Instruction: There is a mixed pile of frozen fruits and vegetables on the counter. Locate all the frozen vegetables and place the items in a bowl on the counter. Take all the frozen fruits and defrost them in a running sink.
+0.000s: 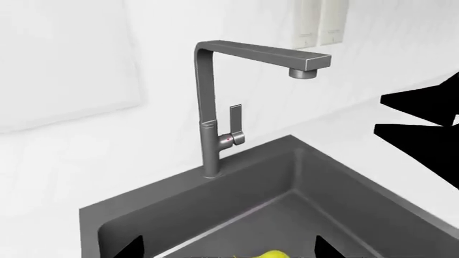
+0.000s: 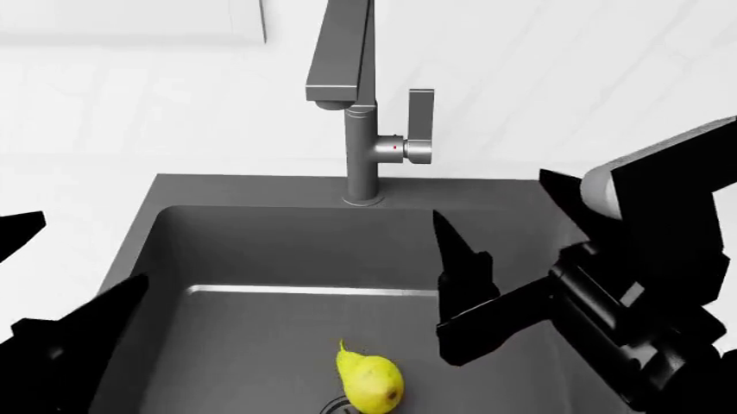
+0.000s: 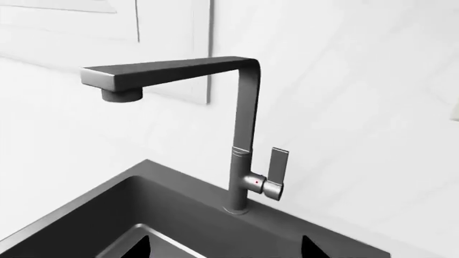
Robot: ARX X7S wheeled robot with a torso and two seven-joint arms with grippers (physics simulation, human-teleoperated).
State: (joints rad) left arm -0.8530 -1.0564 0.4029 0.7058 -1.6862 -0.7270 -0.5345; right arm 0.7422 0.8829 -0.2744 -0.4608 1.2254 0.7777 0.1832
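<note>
Sink, pear stem up-left.

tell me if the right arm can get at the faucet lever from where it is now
Probably yes. The right gripper is open and hangs over the sink, facing the faucet lever, with nothing between them. The pear lies low on the basin floor, out of the way.

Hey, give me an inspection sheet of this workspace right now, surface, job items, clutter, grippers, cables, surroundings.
Surface: white counter around the dark grey sink.
Job's things: yellow pear lying in the basin near the drain; faucet with side lever upright, no water seen; bowl not in view.
Clutter: nothing seen.
Grippers: right gripper open over the basin, empty; left gripper open at the sink's left edge, empty.
Cables: nothing seen.
Surroundings: white wall behind the sink.
</note>
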